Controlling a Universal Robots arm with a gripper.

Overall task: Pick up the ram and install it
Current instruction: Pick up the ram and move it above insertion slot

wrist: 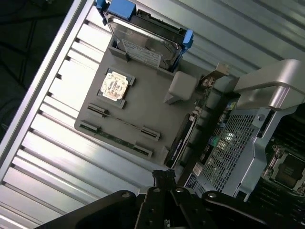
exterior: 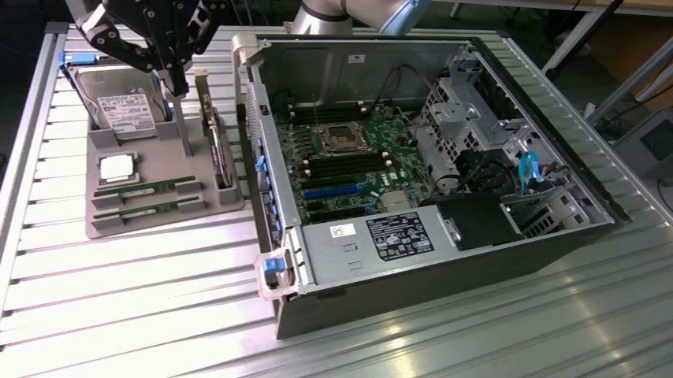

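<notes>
- Our black claw (exterior: 169, 64) hangs with its fingers pressed together and empty high above the right side of the grey plastic tray (exterior: 126, 228), by the upright card.
- The ram, a long thin green circuit-board stick (exterior: 147, 189), sits in a slot at the tray's near end, well apart from the claw. A second green stick (exterior: 150, 210) sits just nearer.
- The tray rests on the slatted metal counter (exterior: 126, 299), just beside the open grey computer case (exterior: 347, 307), on the exterior view's left of it.
- We judge the ram light, stiff and fragile, since the board is thin and carries small chips.
- We judge the safest hold to be across its two flat faces near mid-length, gently, clear of the contact edge.
</notes>
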